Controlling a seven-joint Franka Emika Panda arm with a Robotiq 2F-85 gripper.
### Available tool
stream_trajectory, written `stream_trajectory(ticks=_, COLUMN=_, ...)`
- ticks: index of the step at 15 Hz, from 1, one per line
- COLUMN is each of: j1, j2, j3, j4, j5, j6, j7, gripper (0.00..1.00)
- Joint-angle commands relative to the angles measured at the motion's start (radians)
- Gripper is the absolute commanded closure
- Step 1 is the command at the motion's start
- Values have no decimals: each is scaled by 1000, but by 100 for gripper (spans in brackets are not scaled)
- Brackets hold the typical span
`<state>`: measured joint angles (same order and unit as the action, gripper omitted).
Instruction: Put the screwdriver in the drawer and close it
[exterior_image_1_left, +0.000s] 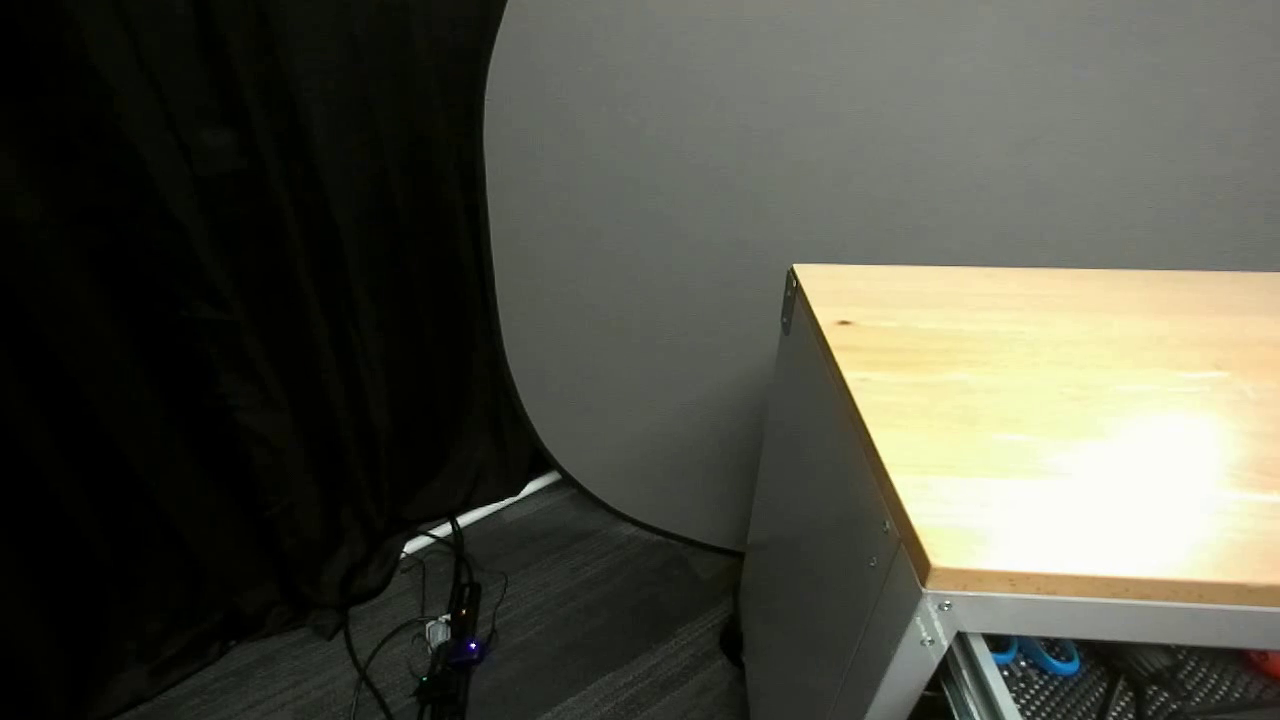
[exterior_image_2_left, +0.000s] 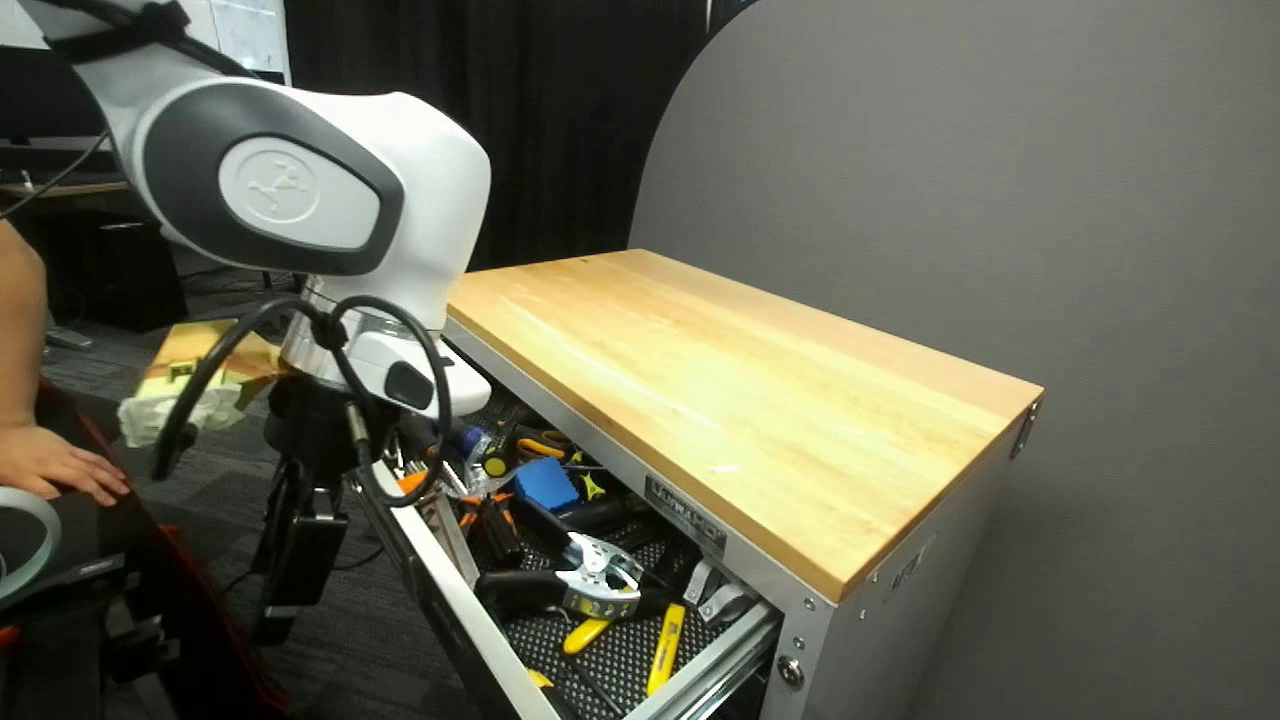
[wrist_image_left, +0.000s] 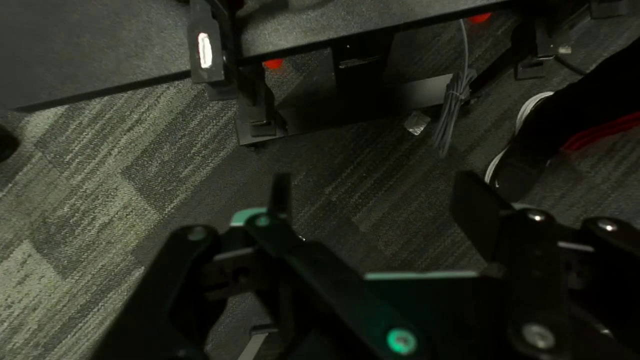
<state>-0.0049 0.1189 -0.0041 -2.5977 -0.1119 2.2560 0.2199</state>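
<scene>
The drawer (exterior_image_2_left: 462, 610) is pulled open from the cabinet and holds many tools. Its side rail and a few contents also show in an exterior view (exterior_image_1_left: 978, 680). My gripper (exterior_image_2_left: 285, 590) hangs pointing down in front of the drawer, outside its front strip. In the wrist view the gripper (wrist_image_left: 372, 205) is open, with wide-apart fingers and only carpet between them. I cannot pick out the screwdriver for certain: it is either hidden, out of view or among the drawer's jumbled tools. No tool shows on the visible tabletop.
The cabinet has a light wood top (exterior_image_2_left: 720, 400). In the drawer lie a metal spring clamp (exterior_image_2_left: 600, 572), a blue block (exterior_image_2_left: 546, 484) and a yellow tool (exterior_image_2_left: 665, 645). A person's hand (exterior_image_2_left: 65, 465) rests at the left on a dark table (wrist_image_left: 100, 50). A shoe (wrist_image_left: 515, 175) is on the floor.
</scene>
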Motion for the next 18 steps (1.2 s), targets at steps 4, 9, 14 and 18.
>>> stream_trajectory(ticks=4, j1=57, j2=123, j3=21, j4=101, j5=-14, j6=53, j7=-1, gripper=73)
stream_trajectory(ticks=9, j1=87, j2=187, j3=20, j4=153, j5=-21, j6=69, j7=2, gripper=100)
stream_trajectory(ticks=14, j1=111, j2=246, j3=20, j4=202, j5=-31, j6=78, j7=7, gripper=100)
stream_trajectory(ticks=18, j1=138, j2=289, j3=19, j4=238, j5=-57, j6=85, j7=13, gripper=100)
